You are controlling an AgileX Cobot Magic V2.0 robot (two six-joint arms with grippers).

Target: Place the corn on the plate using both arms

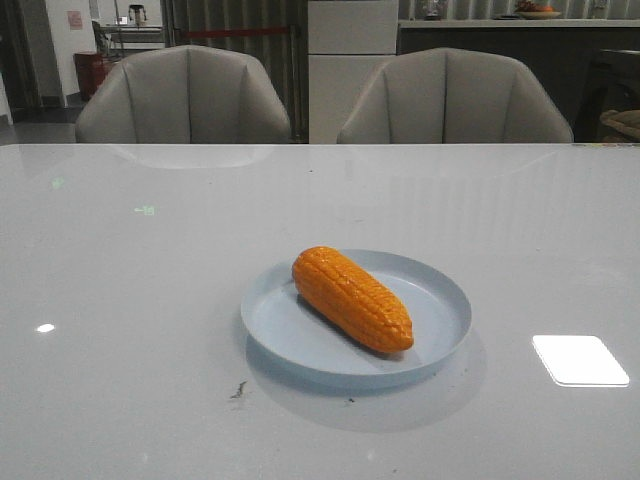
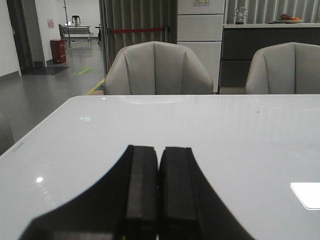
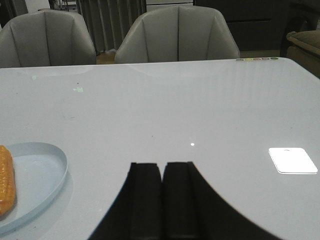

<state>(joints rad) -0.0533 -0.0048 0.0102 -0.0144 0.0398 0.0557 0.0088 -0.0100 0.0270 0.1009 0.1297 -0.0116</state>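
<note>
In the front view, the orange corn cob (image 1: 352, 299) is seen lying diagonally inside the pale blue plate (image 1: 440, 300) on the white worktop (image 1: 150, 300), with neither tool visible. In the left wrist view, the left tool (image 2: 158, 192) is held clenched and empty above bare worktop, two grey chairs (image 2: 157, 70) beyond it. In the right wrist view, the right tool (image 3: 162, 200) is likewise clenched on nothing, and the plate with the corn is found apart from it, off to one side.
</note>
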